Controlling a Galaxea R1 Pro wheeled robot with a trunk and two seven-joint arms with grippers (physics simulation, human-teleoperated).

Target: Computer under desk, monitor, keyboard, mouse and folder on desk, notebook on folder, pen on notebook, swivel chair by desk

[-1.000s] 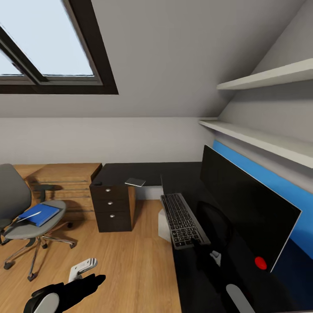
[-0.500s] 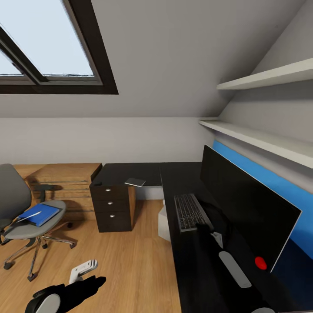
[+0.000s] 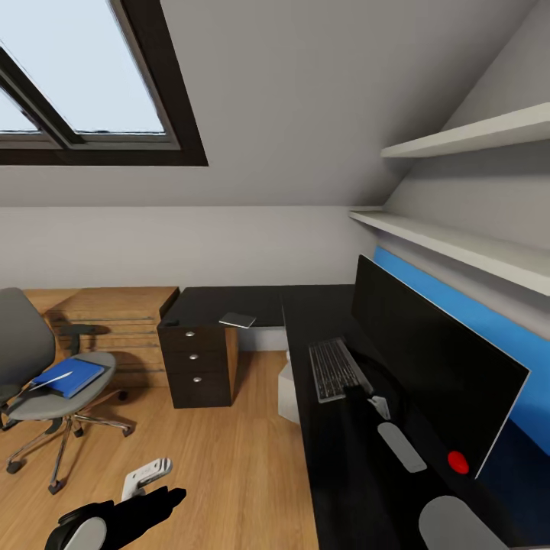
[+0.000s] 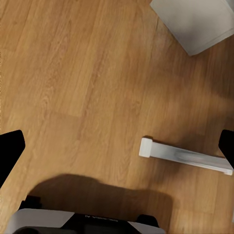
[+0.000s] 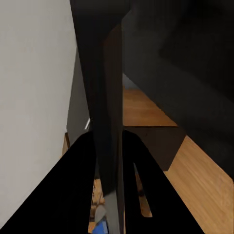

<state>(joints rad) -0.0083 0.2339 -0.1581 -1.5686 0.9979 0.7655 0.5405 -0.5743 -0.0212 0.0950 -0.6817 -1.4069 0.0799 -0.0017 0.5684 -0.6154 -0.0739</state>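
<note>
Right arm reaches forward along the lower right of the head frame — grey forearm links in a line, black wrist beyond them. Right gripper (image 3: 359, 392) sits right of centre, its two dark fingers (image 5: 80, 180) closed flat on the near edge of the keyboard (image 3: 336, 368), one either side of the thin slab in the wrist view.

Left arm low at the bottom left — black, elbow bent. Left gripper (image 3: 145, 473) angled downward, fingertips (image 4: 10, 151) spread wide at opposite frame edges.

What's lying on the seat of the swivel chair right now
On the swivel chair seat lies the blue folder, with a thin pale streak across its top, too small to identify. The seat area beneath the folder is covered.
</note>
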